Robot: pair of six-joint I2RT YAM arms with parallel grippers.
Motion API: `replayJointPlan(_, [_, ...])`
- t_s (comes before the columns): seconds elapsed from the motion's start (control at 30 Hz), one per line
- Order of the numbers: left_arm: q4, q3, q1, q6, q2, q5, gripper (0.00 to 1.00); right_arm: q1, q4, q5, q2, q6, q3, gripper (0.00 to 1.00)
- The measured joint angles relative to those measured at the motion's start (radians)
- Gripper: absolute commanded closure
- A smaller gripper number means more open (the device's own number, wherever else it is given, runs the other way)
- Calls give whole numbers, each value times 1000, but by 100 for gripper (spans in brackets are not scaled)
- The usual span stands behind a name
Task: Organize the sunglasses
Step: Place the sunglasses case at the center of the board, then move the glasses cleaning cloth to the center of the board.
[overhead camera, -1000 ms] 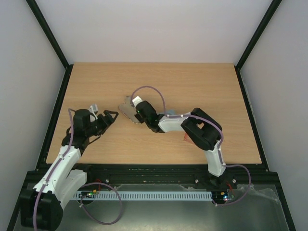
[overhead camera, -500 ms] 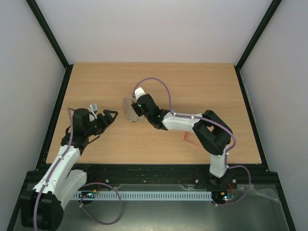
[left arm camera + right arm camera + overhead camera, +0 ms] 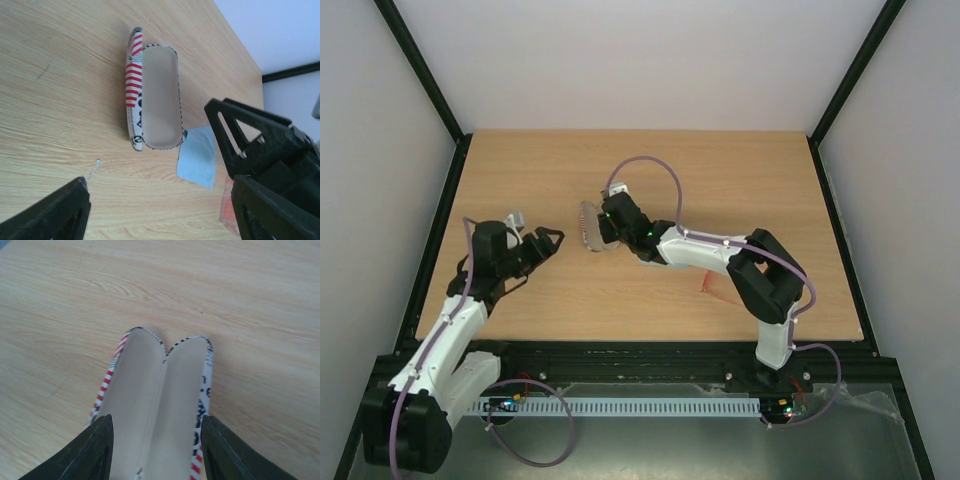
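Pale wood fills all my screens: the table (image 3: 750, 180) is a light board with plain whitish walls around it. I take the case (image 3: 159, 95) as my landmark. It lies open on the wood near the middle of the table, with its beige inside turned up. Its lid has red and white stripes and black print, and it stands along one long side.

Directly above the case I see the right gripper (image 3: 156, 422). Its two fingers (image 3: 92, 450) are spread, one over each long side of the case, and they pinch nothing. From the left wrist camera the case shows whole and free on the table.

To the left of the case, near it but apart, hangs the left gripper (image 3: 544, 240). It points toward the case, with its fingers wide apart and empty.

At the right end of the case lies a light blue cloth (image 3: 197, 157), flat, with one corner touching the case.

The sunglasses (image 3: 708, 287) are beyond the cloth, well apart from the case, to its right and nearer to the arm bases. I see only a small red-orange piece of them beside the elbow of the right arm. Whether they lie folded or open, I cannot tell.
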Motion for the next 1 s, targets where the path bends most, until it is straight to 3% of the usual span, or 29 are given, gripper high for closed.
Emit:
replayJointPlan(0.23, [1,124,-22,40,201,-70,48,-3,-58,-71,-64,178,-9,54])
replayJointPlan(0.33, [0,246,-78,82,367,-112,66,-17,-56,-86,-153,247,-92,55])
replayJointPlan(0.43, [0,360,-119,114,521,-141,76,-57,-50,-97,-250,316,-206,55])
replayJointPlan(0.67, [-60,623,-138,203,867,-146,81,-130,-55,-103,-356,405,-402,55])
replayJointPlan(0.83, [-74,707,-137,229,1004,-106,82,-127,-53,-105,-372,415,-423,55])
replayJointPlan(1.0, [-123,710,-137,240,1040,-152,82,-127,-51,-104,-372,416,-426,55])
